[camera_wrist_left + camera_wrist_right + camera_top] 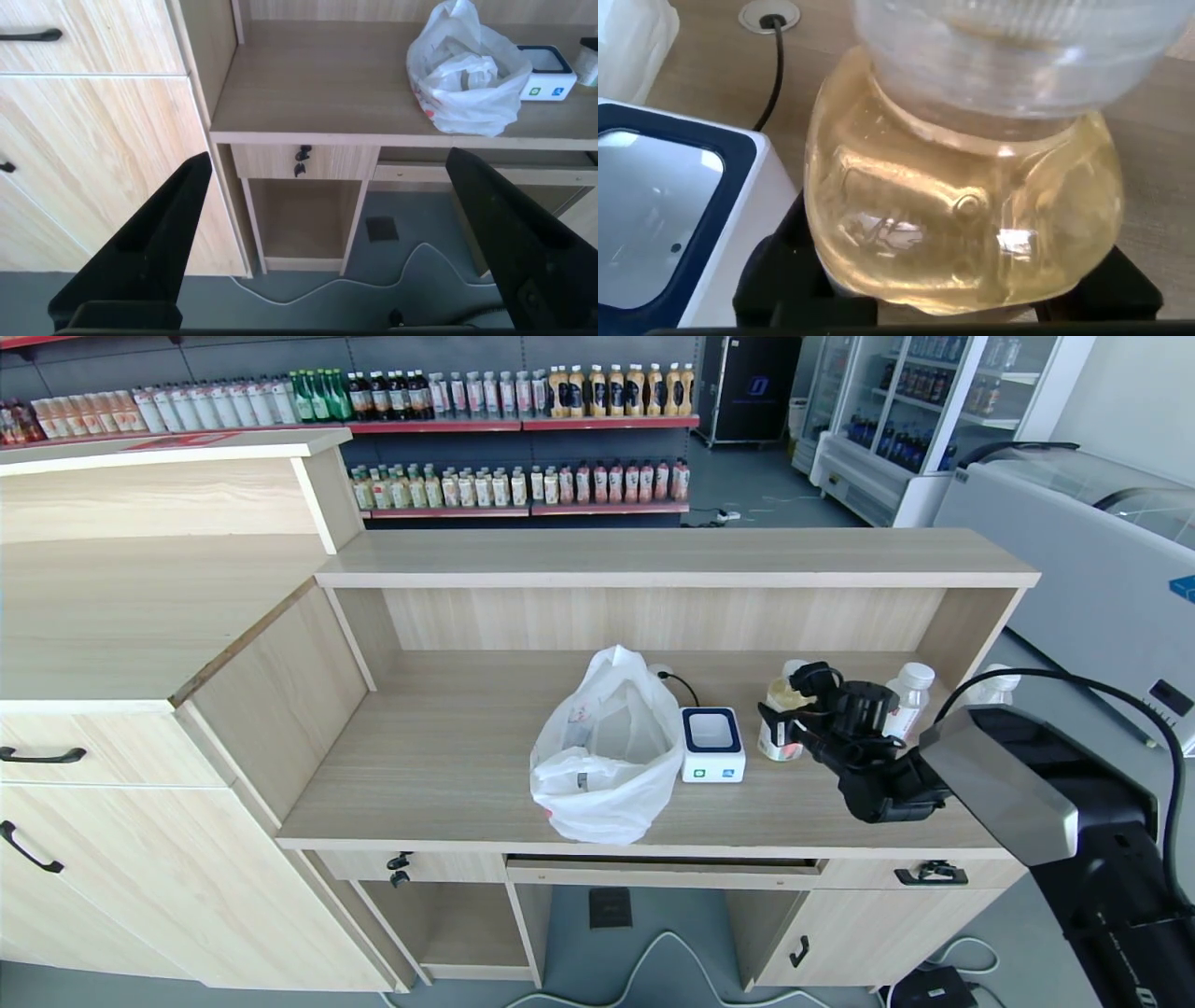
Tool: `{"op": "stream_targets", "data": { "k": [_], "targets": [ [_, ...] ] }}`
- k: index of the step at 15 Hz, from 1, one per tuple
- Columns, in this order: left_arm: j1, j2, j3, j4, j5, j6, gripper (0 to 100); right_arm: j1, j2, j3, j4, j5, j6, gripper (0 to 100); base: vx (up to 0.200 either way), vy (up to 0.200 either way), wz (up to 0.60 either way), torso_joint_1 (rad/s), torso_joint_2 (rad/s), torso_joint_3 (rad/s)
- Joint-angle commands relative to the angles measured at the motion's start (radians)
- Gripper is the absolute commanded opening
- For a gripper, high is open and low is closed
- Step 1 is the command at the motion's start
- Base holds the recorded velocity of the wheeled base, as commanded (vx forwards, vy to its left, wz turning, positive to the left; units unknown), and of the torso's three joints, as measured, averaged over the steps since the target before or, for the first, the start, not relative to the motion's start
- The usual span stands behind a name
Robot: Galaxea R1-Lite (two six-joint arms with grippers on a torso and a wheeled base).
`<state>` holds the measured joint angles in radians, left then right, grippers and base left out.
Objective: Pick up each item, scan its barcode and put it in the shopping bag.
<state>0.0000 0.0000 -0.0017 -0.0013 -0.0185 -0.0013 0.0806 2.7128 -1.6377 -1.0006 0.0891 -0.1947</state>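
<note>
A bottle of yellowish drink [777,723] [962,233] with a white cap stands on the wooden counter [448,747], just right of the white and blue barcode scanner [712,744] [663,196]. My right gripper [794,709] [952,308] is shut on the bottle, one black finger on each side. A white plastic shopping bag [607,756] [467,75] stands open left of the scanner [547,75]. My left gripper [327,243] hangs open and holds nothing, high in front of the counter's left end, far from the bag.
Two more clear bottles [907,700] [994,689] stand at the counter's right end behind my right arm. A raised back shelf [672,555] overhangs the rear. A taller cabinet with drawers [112,756] flanks the left side. The scanner's cable [775,65] runs to a desk grommet.
</note>
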Motion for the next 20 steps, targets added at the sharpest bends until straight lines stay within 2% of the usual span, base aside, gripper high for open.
{"op": "stream_targets", "data": {
  "k": [1,3,5,10,15,20],
  "targets": [
    [0.000,0.000,0.000,0.000,0.000,0.000,100,-0.013,-0.027,0.012,-0.001,-0.002,0.000,0,0.000,0.000,0.00,0.000,0.00,0.000],
    [0.000,0.000,0.000,0.000,0.000,-0.002,100,-0.036,-0.073,0.047,-0.004,0.001,0.008,0,0.000,0.000,0.00,0.000,0.00,0.000],
    [0.000,0.000,0.000,0.000,0.000,0.000,100,-0.044,-0.169,0.099,0.008,0.009,0.083,0,0.000,0.000,0.00,0.000,0.00,0.000],
    [0.000,0.000,0.000,0.000,0.000,0.000,100,-0.022,-0.513,0.219,0.212,0.113,0.340,0,0.000,0.000,0.00,0.000,0.00,0.000],
    [0.000,0.000,0.000,0.000,0.000,0.000,100,0.025,-1.027,0.470,0.381,0.376,0.567,0,0.000,0.000,0.00,0.000,0.00,0.000],
    [0.000,0.000,0.000,0.000,0.000,0.000,100,0.030,-1.317,0.731,0.401,0.549,0.633,0,0.000,0.000,0.00,0.000,0.00,0.000]
  ]
}}
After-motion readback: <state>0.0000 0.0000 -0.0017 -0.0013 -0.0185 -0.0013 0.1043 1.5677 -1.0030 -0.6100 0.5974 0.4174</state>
